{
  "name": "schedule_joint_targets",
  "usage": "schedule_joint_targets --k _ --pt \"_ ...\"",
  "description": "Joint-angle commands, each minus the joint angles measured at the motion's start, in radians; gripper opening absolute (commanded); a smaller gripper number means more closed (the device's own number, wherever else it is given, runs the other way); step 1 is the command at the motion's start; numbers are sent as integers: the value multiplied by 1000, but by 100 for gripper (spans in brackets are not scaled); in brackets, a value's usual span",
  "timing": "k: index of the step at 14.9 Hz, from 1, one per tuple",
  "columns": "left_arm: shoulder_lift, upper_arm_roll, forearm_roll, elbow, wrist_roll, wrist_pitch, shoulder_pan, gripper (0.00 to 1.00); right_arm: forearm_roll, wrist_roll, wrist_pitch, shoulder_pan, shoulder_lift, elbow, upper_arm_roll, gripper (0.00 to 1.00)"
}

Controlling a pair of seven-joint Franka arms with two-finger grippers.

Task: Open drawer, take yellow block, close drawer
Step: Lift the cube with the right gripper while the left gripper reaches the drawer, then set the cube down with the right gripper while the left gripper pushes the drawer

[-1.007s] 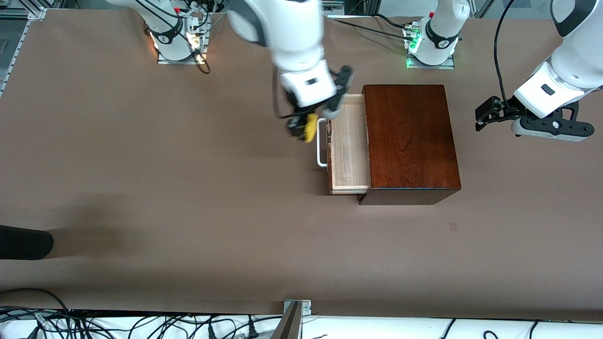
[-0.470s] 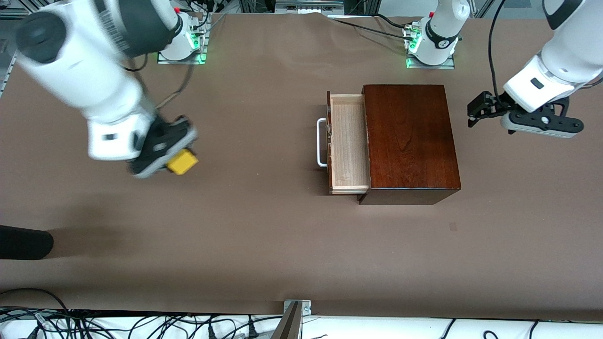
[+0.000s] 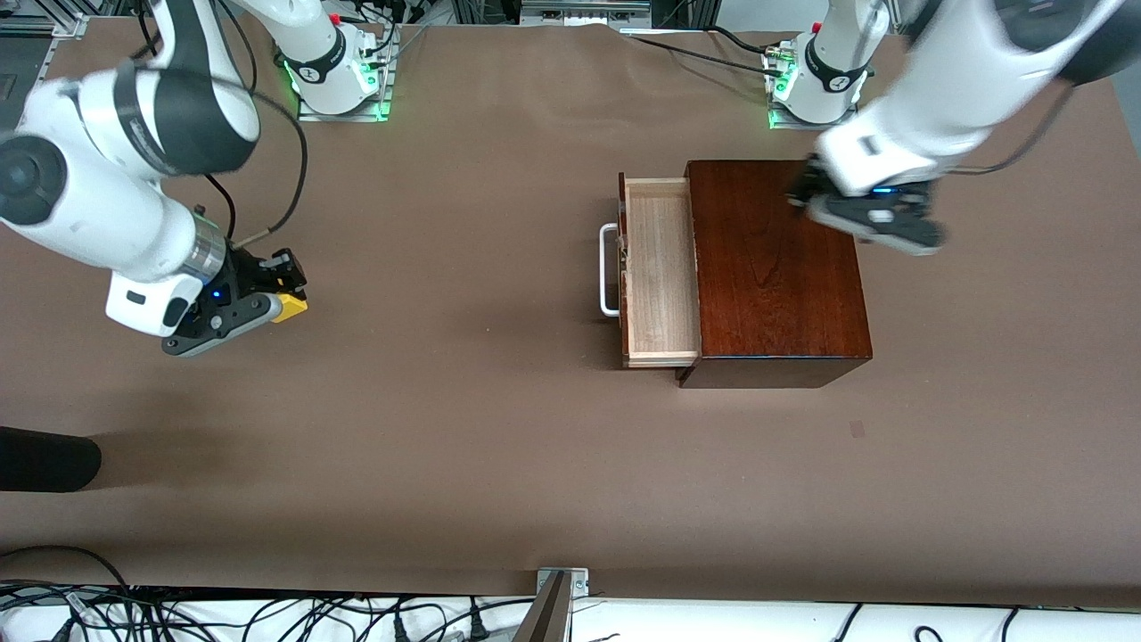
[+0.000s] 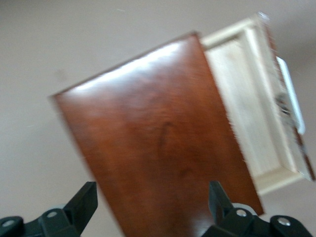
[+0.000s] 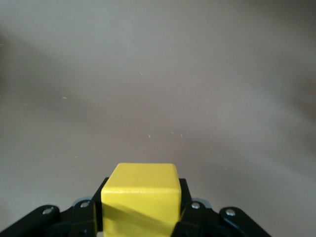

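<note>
The drawer [image 3: 660, 267] of the dark wooden box [image 3: 775, 267] stands pulled out, its pale inside bare, its white handle [image 3: 609, 270] toward the right arm's end of the table. My right gripper [image 3: 278, 294] is shut on the yellow block [image 3: 292, 308], high over the bare table toward the right arm's end. The right wrist view shows the yellow block [image 5: 140, 197] clamped in the right gripper [image 5: 140, 210]. My left gripper [image 3: 802, 192] is open and empty over the box top. The left wrist view shows the left gripper [image 4: 150, 200], the box [image 4: 153, 143] and the drawer [image 4: 252, 103].
A black rounded object [image 3: 45, 459] lies at the table's edge toward the right arm's end. Cables [image 3: 267, 615] run along the edge nearest the front camera. The arms' bases [image 3: 811, 89] stand along the edge farthest from it.
My right gripper has carried the yellow block from beside the drawer handle to the right arm's end of the table and lower. My left gripper has moved from beside the box to over its top.
</note>
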Motion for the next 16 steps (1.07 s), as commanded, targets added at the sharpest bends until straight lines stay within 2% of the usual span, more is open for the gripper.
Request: schedule_joint_targets --k 1,4,6,8,10,12,14,16 --pt "128 -88 -76 72 45 -7 -2 100 2 115 165 -23 -53 -220 22 0" --pt "287 -168 -87 218 53 -7 -46 100 3 137 389 -37 -33 -398 22 0" --pt "378 -193 -87 299 16 -7 -134 100 8 137 495 -40 -1 -463 21 0" --pt "417 -189 -86 329 -59 -7 -209 100 6 183 571 -49 49 -486 21 0" --pt "461 -190 -79 344 -95 -3 -225 100 8 197 660 -51 80 -528 21 0" --pt "505 -192 -76 352 69 66 -226 100 8 214 720 -51 112 -545 19 0" --pt "542 -189 -68 343 259 167 -241 100 9 220 723 -51 120 -545 17 0" --pt "585 -190 -9 343 414 229 -255 100 9 246 731 -51 137 -545 19 0"
